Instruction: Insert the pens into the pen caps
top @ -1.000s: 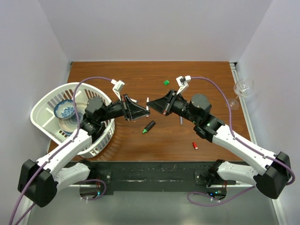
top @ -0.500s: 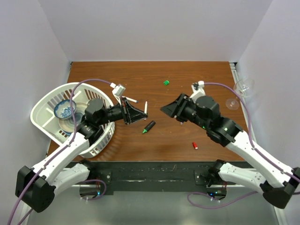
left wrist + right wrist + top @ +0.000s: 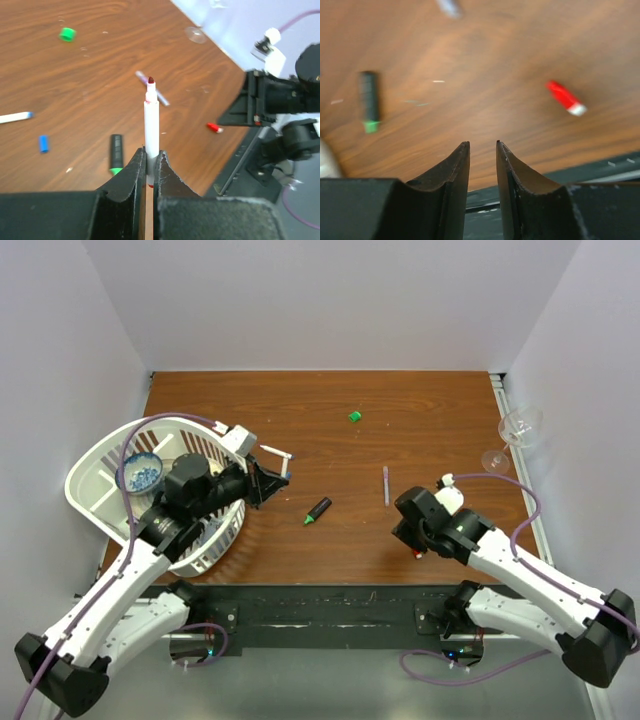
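My left gripper (image 3: 272, 478) is shut on a thin white pen (image 3: 151, 125) with a dark red tip and holds it above the table beside the basket. A second white pen (image 3: 277, 453), blue-tipped, lies just beyond it and also shows in the left wrist view (image 3: 15, 117). The black marker (image 3: 318, 510) with its green tip lies mid-table. The green cap (image 3: 354, 416) lies far back. The blue cap (image 3: 43, 143) lies near the marker. The red cap (image 3: 417, 552) lies near the front edge. My right gripper (image 3: 405, 525) hovers by the red cap (image 3: 565, 97), narrowly open and empty.
A white basket (image 3: 78, 480) holding a blue-patterned bowl (image 3: 140, 472) stands at the left, under my left arm. A thin lavender stick (image 3: 385, 485) lies right of centre. A wine glass (image 3: 520, 427) lies at the table's right edge. The black base rail runs along the front.
The grippers met mid-table and have drawn apart. My left gripper pulled back toward the basket with the white pen. My right arm swung back to the front edge near the red cap.
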